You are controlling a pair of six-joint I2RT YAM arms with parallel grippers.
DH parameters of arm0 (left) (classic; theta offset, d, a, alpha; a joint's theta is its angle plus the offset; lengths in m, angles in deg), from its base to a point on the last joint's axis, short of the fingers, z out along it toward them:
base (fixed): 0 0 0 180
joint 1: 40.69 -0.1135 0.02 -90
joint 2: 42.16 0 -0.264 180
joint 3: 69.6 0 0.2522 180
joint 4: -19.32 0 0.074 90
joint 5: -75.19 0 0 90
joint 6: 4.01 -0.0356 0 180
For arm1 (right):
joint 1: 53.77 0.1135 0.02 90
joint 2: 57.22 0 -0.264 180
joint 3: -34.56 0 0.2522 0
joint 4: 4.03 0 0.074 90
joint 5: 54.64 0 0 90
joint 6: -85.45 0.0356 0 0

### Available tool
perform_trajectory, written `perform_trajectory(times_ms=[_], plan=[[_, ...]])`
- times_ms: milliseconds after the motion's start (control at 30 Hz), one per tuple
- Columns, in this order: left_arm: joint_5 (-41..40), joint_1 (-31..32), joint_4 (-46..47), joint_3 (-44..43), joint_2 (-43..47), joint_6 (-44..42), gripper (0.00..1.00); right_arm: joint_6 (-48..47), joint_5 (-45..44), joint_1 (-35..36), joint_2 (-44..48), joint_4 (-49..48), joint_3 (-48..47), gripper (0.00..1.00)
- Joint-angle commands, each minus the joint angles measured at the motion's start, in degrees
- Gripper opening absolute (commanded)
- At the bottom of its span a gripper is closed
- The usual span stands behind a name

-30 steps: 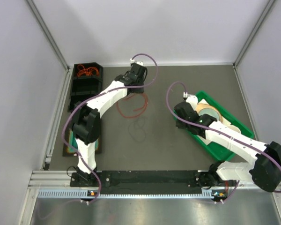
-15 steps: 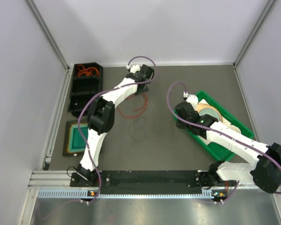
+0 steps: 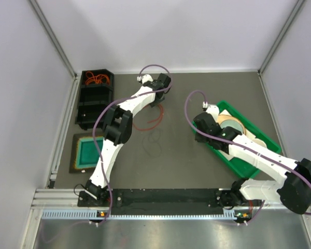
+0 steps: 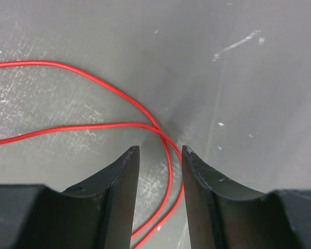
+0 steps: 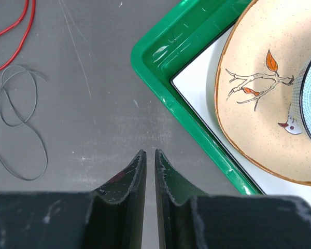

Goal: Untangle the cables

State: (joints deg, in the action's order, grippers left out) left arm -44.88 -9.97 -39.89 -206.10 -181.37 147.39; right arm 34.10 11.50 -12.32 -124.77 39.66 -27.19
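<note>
Thin, limp red cable [image 4: 93, 126] runs between the left gripper [image 4: 159, 155]'s half-parted jaws, unpinched; pinch there. The right gripper [image 5: 150, 162], jaws narrowly parted, holds nothing.

even, bright light; soft shadows, wrist views sharp.
</note>
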Motion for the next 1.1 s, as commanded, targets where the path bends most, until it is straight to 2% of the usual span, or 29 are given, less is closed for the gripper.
perform_trajectory(times_ms=[0,300,533,667,767,833,867,1067], plan=[[-2.2,-0.9,-1.8,-3.3,-1.7,2.8,0.43,-0.2,0.0,-0.3,1.7,-0.3,0.3,0.13],[-2.5,-1.1,-3.1,-5.6,-4.5,3.5,0.4,-0.2,0.7,-0.3,1.8,-0.9,0.8,0.13],[-1.7,-1.1,-1.8,-6.6,-6.2,1.0,0.37,-0.2,0.7,-0.4,1.8,-1.0,1.0,0.13],[-2.5,-1.1,-3.9,-7.3,-7.2,0.5,0.23,-0.2,0.7,-0.3,2.1,-1.1,1.1,0.13],[-2.8,-1.0,-5.0,-7.1,-7.5,-0.3,0.17,0.0,0.7,-0.3,2.2,-1.7,1.4,0.13],[-2.7,-1.1,-5.3,-6.5,-7.5,-0.3,0.03,0.0,1.0,-0.4,2.1,-1.7,1.4,0.13],[-2.5,-1.0,-5.2,-6.3,-7.3,-0.9,0.0,0.0,1.0,-0.3,2.1,-1.8,1.3,0.13],[-1.8,-0.9,-2.6,-4.3,-2.3,-5.8,0.0,-0.1,0.9,-0.4,2.1,-2.0,1.4,0.13]])
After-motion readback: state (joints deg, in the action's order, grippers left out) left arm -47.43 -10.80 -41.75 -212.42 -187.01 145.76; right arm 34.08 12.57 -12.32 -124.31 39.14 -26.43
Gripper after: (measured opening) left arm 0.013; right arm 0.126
